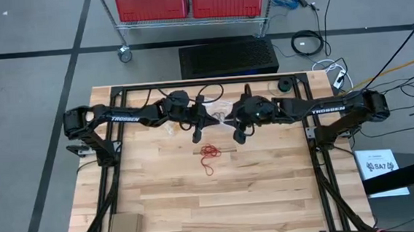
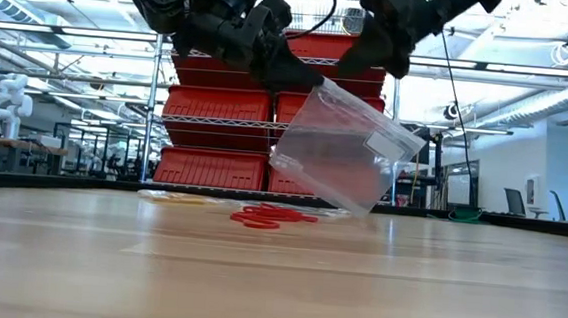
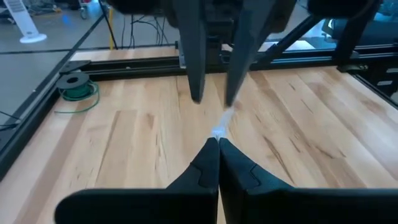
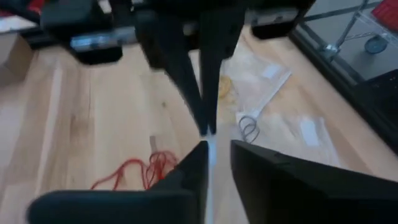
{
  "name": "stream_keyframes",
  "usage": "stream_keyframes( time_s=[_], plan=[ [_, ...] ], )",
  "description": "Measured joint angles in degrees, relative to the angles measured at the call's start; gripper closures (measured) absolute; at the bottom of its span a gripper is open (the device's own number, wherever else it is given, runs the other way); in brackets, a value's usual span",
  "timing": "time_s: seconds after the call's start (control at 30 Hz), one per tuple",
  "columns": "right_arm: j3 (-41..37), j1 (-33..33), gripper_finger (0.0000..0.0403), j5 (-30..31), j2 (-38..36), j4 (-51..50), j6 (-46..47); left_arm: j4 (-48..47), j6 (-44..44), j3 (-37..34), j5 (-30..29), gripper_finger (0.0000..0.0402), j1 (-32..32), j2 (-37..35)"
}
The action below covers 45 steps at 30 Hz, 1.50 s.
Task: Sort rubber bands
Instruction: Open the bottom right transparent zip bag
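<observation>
The left gripper (image 1: 196,137) is up in the air over the middle of the table (image 1: 271,192). Its fingers are pinched tight together on one edge of a clear bag (image 2: 340,148). The left wrist view shows the two tips closed with a thin bit of plastic between them.

The bag hangs between the two arms, tilted, with its low corner near the wood but not resting on it. It looks empty (I see no bands inside it).

Just under and in front of the bag lie the red bands (image 1: 210,154). They sit in a loose heap on the table, lying over a thin strip. So the red ones look tipped out and free, but they are not put in any place of their own yet.

The right gripper (image 1: 239,136) is also up in the air, just beside the left one. Its fingers are slightly apart and opening, near the edge of the same bag but not holding it.

Farther back, behind the arms, more bags (image 4: 273,93) lie flat on the table. One holds yellow bands (image 4: 225,87) and a few dark bands (image 4: 249,129) lie by them. Those look like they have not been sorted. I think the job is near its start, with most of it left to do.
</observation>
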Motion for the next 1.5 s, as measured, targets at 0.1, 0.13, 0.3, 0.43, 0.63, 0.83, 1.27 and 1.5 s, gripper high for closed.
stream_keyframes(
  time_s=[0.1, 0.13, 0.3, 0.43, 0.63, 0.83, 1.27, 1.5],
  plan=[
    [0.92, -0.69, 0.0301, -0.50, 0.00, -0.09, 0.98, -0.04, -0.01, 0.00, -0.11, 0.0400, 0.05, 0.00],
    [0.92, -0.89, 0.0292, -0.55, 0.00, -0.44, 1.39, -0.01, 0.00, 0.00, -0.16, 0.0400, 0.05, 0.00],
    [0.92, -1.53, 0.0270, -1.58, 0.88, -2.26, 3.57, 0.03, 0.48, 0.00, -0.17, 0.0401, 0.05, 0.00],
    [0.92, -1.91, 0.0271, -4.68, 3.08, -0.86, 4.29, 0.07, 0.96, 0.00, -0.22, 0.0401, 0.05, 0.00],
    [0.85, -2.26, 0.0302, -4.55, 4.26, -0.21, 4.53, 0.07, 0.94, 0.00, -0.67, 0.0401, 0.09, 0.00],
    [0.85, -2.22, 0.0387, -4.51, 4.24, -0.16, 3.16, 0.06, 0.94, 0.00, -1.73, 0.0401, 0.09, 0.00],
    [0.94, -2.05, 0.0397, -4.50, 4.17, -7.19, 5.47, -0.15, 0.94, 0.00, -1.75, 0.0401, 1.14, -0.09],
    [0.94, -0.42, 0.0398, -4.43, 4.17, -13.54, 7.57, 0.30, 0.90, 0.00, -1.75, 0.0401, 2.39, -0.66]
  ],
)
